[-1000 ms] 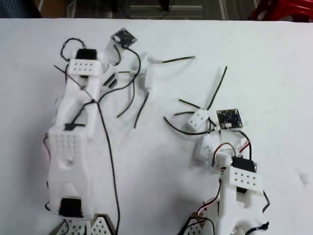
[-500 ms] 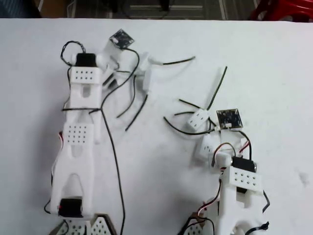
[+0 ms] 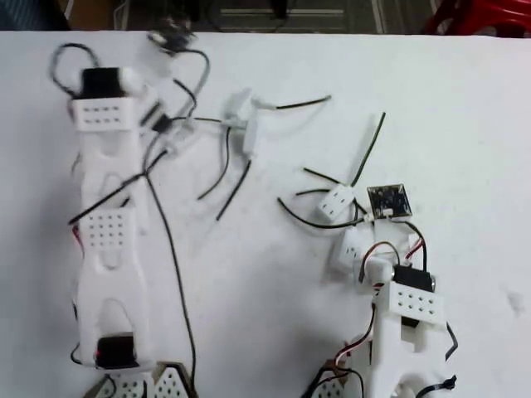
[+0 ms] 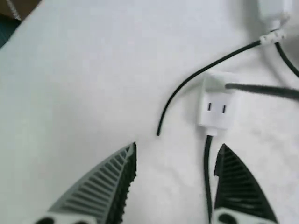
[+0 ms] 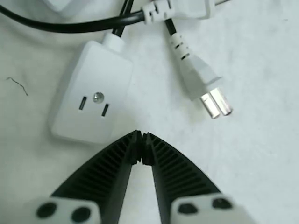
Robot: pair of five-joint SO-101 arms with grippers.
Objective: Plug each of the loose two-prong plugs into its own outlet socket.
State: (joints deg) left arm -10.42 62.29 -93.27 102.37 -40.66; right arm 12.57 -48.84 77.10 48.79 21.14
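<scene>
In the right wrist view a white outlet socket [image 5: 88, 105] lies just ahead of my right gripper [image 5: 141, 142], which is shut with nothing in it. A loose white two-prong plug [image 5: 198, 79] lies beside that socket with its prongs bare. In the high view the same socket [image 3: 336, 201] sits just beyond the right gripper [image 3: 346, 236]. My left gripper [image 4: 177, 149] is open and empty above the table. A second white socket [image 4: 216, 109] with two slots lies a short way ahead of it, close to one finger. The left arm [image 3: 99, 166] reaches toward the far left.
Thin black cords [image 3: 224, 170] trail loosely across the middle of the white table [image 3: 465, 124]. Another white plug and socket piece [image 3: 247, 124] lies right of the left arm. A black cable [image 3: 170, 249] runs along the left arm.
The left arm has swung left and farther back, away from the white pieces in the middle. The right arm and its socket and plug have stayed still.
</scene>
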